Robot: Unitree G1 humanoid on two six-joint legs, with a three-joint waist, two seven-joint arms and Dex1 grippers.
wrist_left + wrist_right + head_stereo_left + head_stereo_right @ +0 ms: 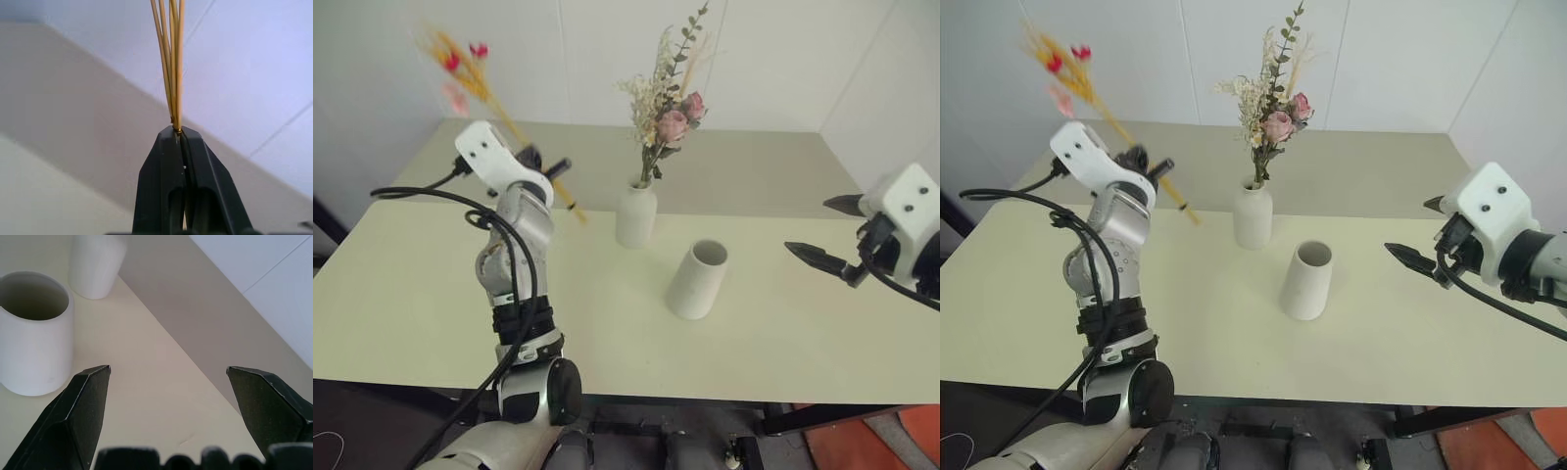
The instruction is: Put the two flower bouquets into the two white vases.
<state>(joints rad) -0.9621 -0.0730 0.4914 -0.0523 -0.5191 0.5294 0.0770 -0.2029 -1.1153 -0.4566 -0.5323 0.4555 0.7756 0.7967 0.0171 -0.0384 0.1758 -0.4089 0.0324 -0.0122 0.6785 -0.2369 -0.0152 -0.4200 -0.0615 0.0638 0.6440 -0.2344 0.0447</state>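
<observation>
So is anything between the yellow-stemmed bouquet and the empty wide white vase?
Yes, the narrow white vase with the pink-rose bouquet. The left gripper holds the slim yellow-stemmed bouquet aloft; from left to right, that vase stands between it and the wide-mouthed white vase.

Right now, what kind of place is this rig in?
Probably a lab or test room staged for a flower-arranging demo: one plain pale table against bare white panel walls, holding only two white vases, one with a bouquet.
</observation>
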